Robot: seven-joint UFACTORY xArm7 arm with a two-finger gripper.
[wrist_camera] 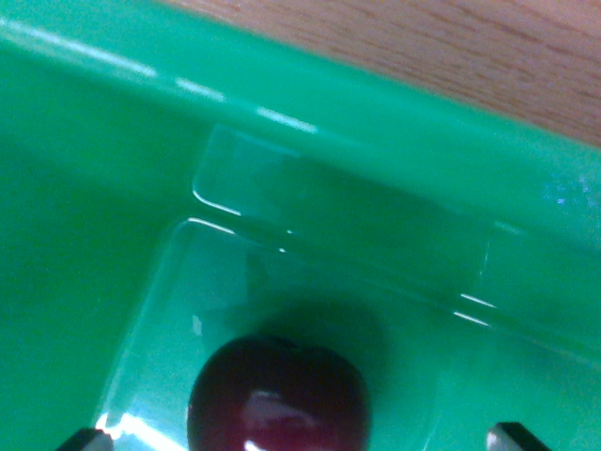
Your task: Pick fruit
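Green tub [113, 141] on wood [451, 47] holds dark cherry [277, 399].

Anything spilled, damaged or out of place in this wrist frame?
Nothing stands out. One dark red fruit sits whole in a clear tray inside the green bin, with the end effector fingertips on either side of it. The picture is soft, so fine marks would not show.

The green bin [404, 141] looks like smooth, glossy plastic, with bright streaks of glare along its rim. Inside it, a clear plastic tray [310, 254] is thin, shiny and see-through. The dark red cherry [277, 399] has sleek, polished skin with highlights. The tabletop [451, 47] shows matt wood grain.
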